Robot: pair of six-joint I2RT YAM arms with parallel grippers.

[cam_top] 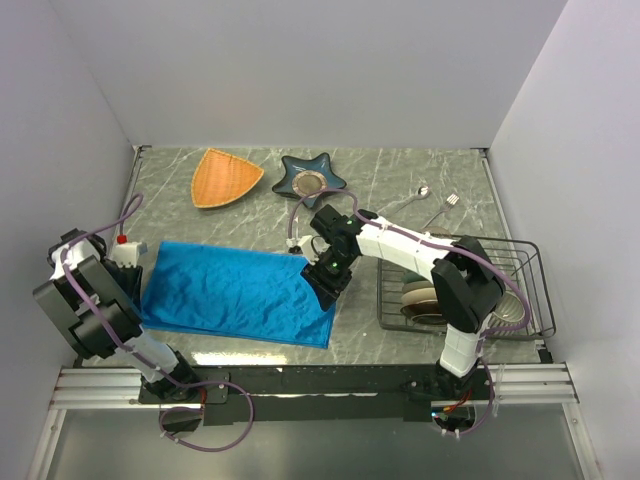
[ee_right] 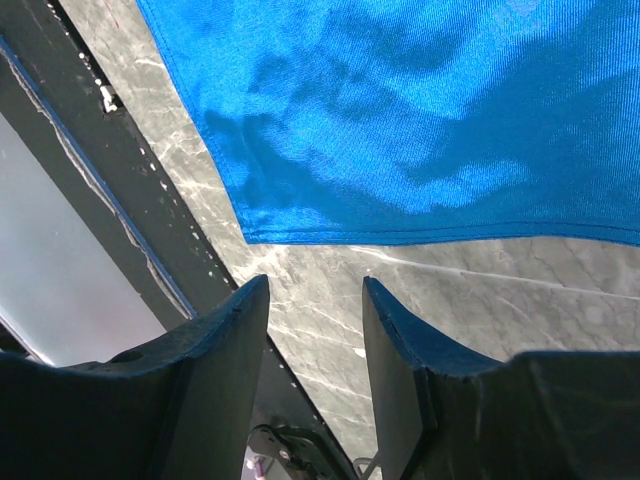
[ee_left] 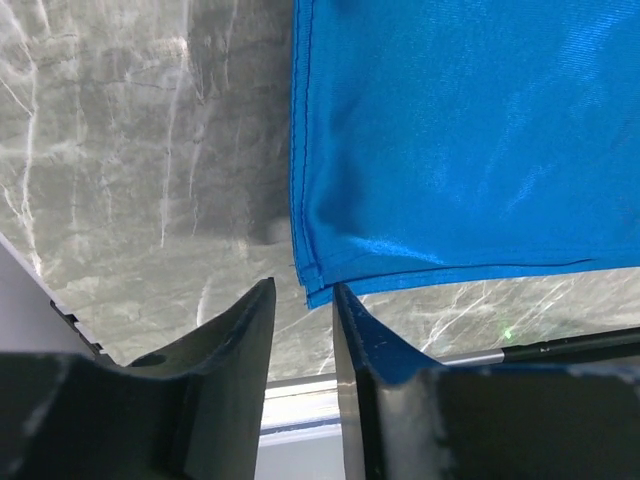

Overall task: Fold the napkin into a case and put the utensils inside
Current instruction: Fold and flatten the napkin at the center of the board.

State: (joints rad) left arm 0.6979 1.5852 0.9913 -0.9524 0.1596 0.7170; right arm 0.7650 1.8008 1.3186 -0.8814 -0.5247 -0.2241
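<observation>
Left arm (cam_top: pixel 95 300), right arm (cam_top: pixel 400 242): jaws parted

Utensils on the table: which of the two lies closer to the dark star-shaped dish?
The spoon, with its rounded bowl; the fork lies farther right of the dish.

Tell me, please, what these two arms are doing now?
They are working on the napkin, which lies flat on the table, seemingly folded once. The left claw hovers open at its near left corner and the right claw open by its right edge; neither holds anything. The spoon and fork lie untouched at the far right.
</observation>
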